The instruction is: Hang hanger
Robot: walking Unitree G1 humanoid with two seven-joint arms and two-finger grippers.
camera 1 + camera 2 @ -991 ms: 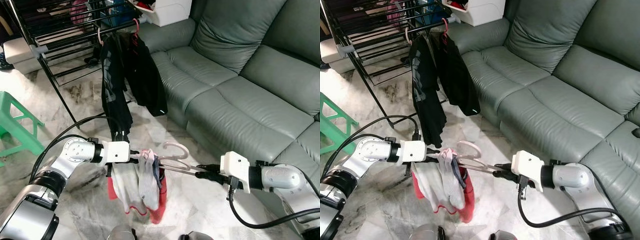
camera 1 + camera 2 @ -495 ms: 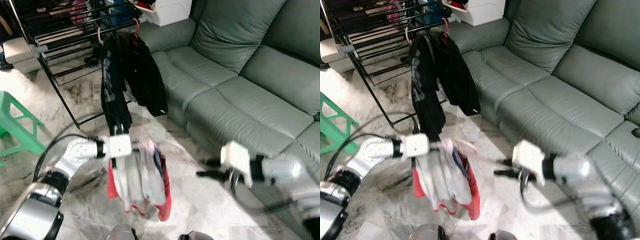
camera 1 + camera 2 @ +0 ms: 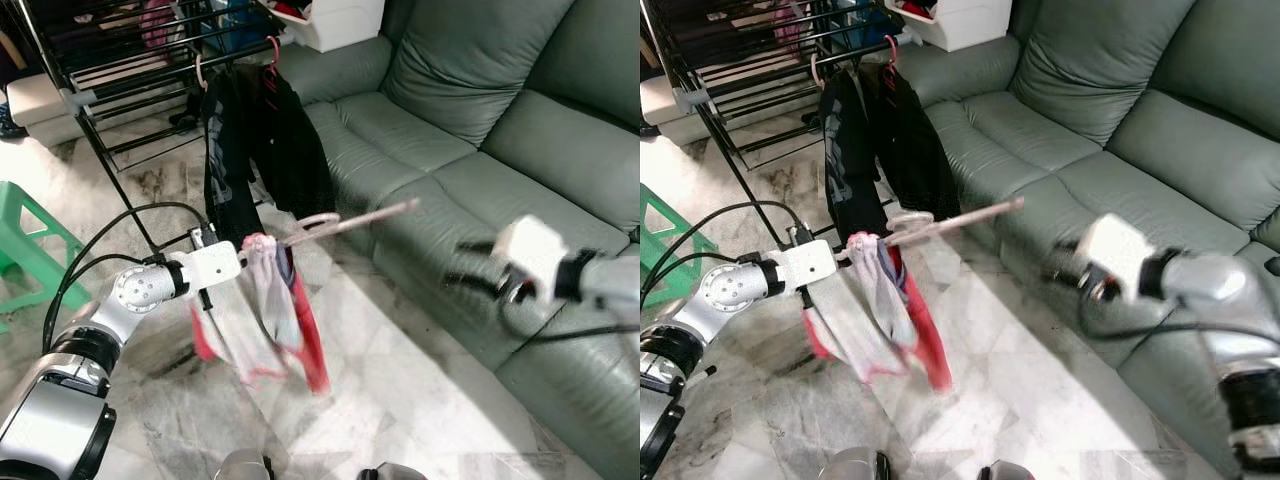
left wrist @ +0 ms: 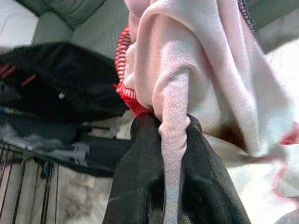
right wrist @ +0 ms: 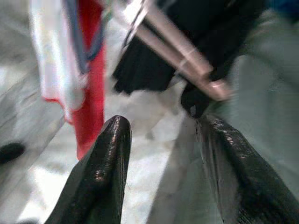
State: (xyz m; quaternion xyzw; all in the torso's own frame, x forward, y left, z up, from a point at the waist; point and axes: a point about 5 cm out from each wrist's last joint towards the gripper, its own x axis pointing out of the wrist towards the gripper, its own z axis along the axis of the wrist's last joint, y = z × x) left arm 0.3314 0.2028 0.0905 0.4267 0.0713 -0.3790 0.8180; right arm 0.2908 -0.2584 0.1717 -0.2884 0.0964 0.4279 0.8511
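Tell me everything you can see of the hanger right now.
The hanger is a pale pink, plastic-looking one, motion-blurred. It lies roughly level above the marble floor, its free end pointing at the sofa. A white and red garment hangs bunched over its near end, where the left tool grips it. The right tool is open and apart from it.
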